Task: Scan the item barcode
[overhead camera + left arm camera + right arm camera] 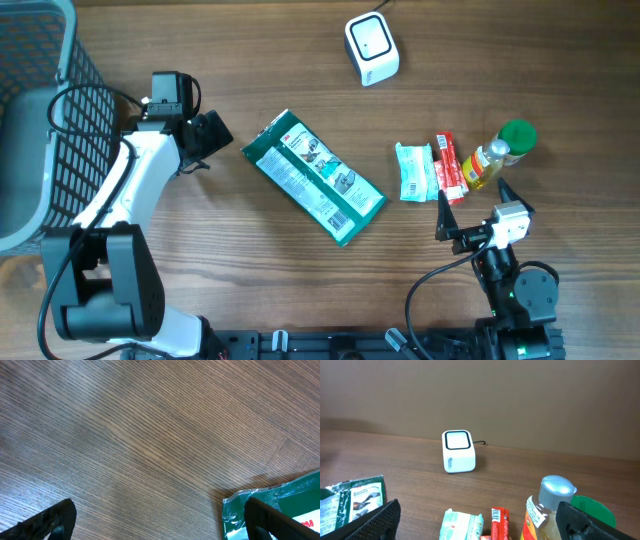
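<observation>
The green packet (313, 177) lies flat mid-table with its white label panel up, the print too small to read. The white scanner (371, 48) stands well apart beyond it. The left gripper (222, 135) hovers just beside the packet's corner, jaws wide, holding nothing. The right gripper (474, 204), near the bottle (490, 160), has its 2 fingers spread, empty

Counted on the surface (250, 290): one white scanner (371, 47), one large green pouch (313, 176), one small white-and-green packet (414, 171), two red packets (449, 167), one bottle (486, 163) of yellow liquid, one green round object (517, 137). One wire basket (85, 90) is recorded. Two arms are noted: left arm (135, 185), right arm (500, 260).
</observation>
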`<state>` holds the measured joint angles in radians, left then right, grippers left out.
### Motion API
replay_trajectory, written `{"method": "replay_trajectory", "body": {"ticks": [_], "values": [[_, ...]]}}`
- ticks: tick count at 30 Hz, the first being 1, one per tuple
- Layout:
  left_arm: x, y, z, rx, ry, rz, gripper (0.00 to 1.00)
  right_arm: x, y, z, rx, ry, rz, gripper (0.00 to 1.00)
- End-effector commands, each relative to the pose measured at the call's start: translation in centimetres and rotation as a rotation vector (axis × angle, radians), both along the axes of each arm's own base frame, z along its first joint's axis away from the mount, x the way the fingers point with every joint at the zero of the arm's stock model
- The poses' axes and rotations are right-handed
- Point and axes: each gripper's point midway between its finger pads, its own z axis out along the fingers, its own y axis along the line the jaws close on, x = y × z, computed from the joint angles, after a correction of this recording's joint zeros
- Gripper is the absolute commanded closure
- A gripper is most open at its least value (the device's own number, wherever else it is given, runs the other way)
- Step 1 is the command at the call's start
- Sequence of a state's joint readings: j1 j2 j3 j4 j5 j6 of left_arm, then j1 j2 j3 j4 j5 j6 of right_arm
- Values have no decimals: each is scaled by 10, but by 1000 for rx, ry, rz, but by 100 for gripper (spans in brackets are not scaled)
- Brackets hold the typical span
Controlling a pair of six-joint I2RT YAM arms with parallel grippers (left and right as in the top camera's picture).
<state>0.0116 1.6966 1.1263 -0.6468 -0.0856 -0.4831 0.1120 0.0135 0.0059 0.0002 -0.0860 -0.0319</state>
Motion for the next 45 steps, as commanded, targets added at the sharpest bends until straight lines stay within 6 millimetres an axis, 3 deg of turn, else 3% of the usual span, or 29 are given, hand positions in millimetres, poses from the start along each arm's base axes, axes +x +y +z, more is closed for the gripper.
{"method": "replay_trajectory", "body": {"ticks": [1,19,22,27,31,34,39,45], "values": [[-1,4,2,20,-3,-3,0,-1,2,3,-12,-18,13,0],[-1,4,1,20,-1,-2,0,-1,2,3,-13,-18,12,0],[1,4,18,21,-48,-1,0,-1,2,3,-12,-18,12,0],[0,4,95,24,-264,1,0,-1,2,3,-12,-18,13,0],[-25,4,189,28,-534,4,0,-1,2,3,-12,-18,13,0],[-51,3,239,30,-690,5,0,-1,2,3,-12,-18,12,0],[-93,3,294,33,-885,7,0,-1,2,3,-12,-18,13,0],[-136,2,325,34,-1011,6,0,-1,2,3,-13,-18,13,0]]}}
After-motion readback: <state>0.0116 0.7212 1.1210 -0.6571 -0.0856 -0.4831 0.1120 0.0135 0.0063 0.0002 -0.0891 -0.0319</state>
